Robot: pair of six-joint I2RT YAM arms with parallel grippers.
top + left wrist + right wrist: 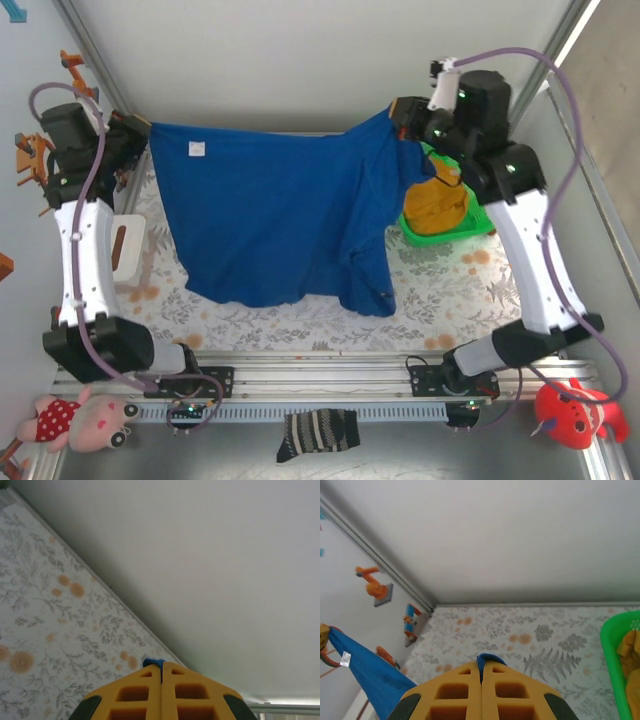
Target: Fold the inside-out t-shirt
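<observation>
The royal-blue inside-out t-shirt [280, 210] hangs spread between the two raised arms, a small white label near its upper left, its lower edge draping to the floral table. My left gripper [140, 128] is shut on its left top corner; a blue nub of cloth [152, 662] pokes out between the yellow fingers [135, 690]. My right gripper [400, 115] is shut on the right top corner, with a blue fold [489, 659] pinched at its tips. In the right wrist view the shirt's far side [365, 672] slopes down at the left.
A green basket [478, 222] holding a mustard-yellow garment [440, 205] sits at the right, behind the shirt's edge; its rim [615, 670] is well below the right gripper. A white block [125, 245] lies at the left. Plush toys and a striped sock [318, 433] lie along the near rail.
</observation>
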